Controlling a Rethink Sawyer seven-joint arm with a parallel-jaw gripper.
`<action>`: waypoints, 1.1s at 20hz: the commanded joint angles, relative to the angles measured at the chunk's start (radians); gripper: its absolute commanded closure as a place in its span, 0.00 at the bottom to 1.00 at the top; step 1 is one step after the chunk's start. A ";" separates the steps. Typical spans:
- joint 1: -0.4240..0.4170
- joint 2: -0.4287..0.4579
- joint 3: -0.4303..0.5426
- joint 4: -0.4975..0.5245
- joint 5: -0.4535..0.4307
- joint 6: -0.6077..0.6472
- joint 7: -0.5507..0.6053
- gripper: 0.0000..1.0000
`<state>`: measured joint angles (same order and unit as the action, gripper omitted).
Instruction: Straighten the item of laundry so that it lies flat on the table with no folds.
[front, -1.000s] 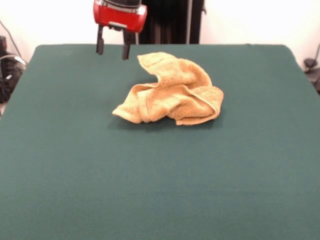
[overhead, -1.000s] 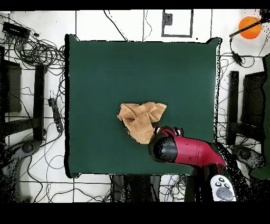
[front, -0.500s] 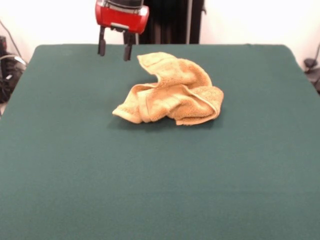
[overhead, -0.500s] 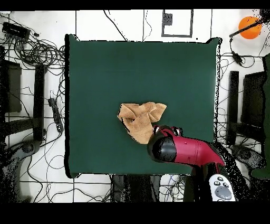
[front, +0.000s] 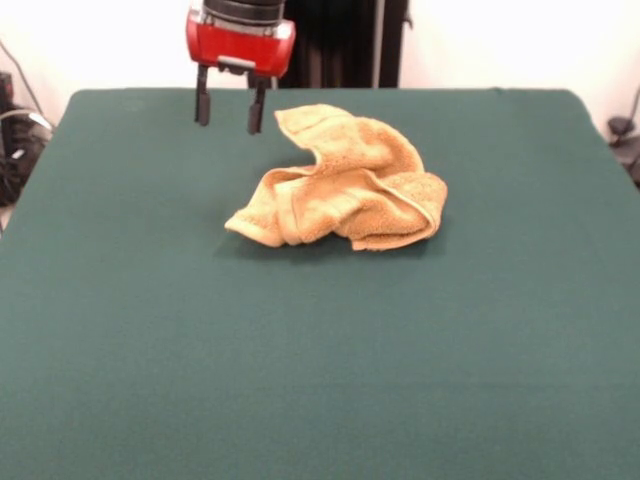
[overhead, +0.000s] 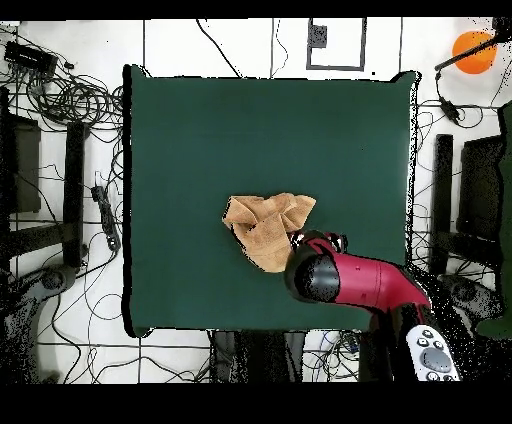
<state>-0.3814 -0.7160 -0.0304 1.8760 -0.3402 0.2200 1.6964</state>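
The item of laundry (front: 345, 185), a golden-orange terry towel, lies crumpled in a heap with several folds near the middle of the dark green table (front: 320, 360). In the overhead view the towel (overhead: 265, 225) is bunched, with one corner pointing toward the arm. My gripper (front: 229, 110) hangs open and empty above the table, just left of the towel's far corner in the front view. From above, the red arm (overhead: 350, 282) covers the gripper and overlaps the towel's edge.
Cables, stands and dark equipment surround the table on the floor (overhead: 60, 150). An orange ball (overhead: 472, 50) sits off the table's corner in the overhead view. Wide green surface lies on every side of the towel.
The gripper has come down slightly and edged toward the towel's far corner. The towel has not moved.
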 joint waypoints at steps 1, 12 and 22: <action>-0.031 0.036 0.199 0.108 -0.005 -0.056 0.082 0.00; -0.051 0.054 0.232 0.104 -0.007 -0.055 0.093 0.00; -0.014 0.007 0.190 0.105 0.004 0.012 0.098 0.00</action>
<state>-0.4386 -0.7161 0.0674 1.9084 -0.3404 0.1963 1.6964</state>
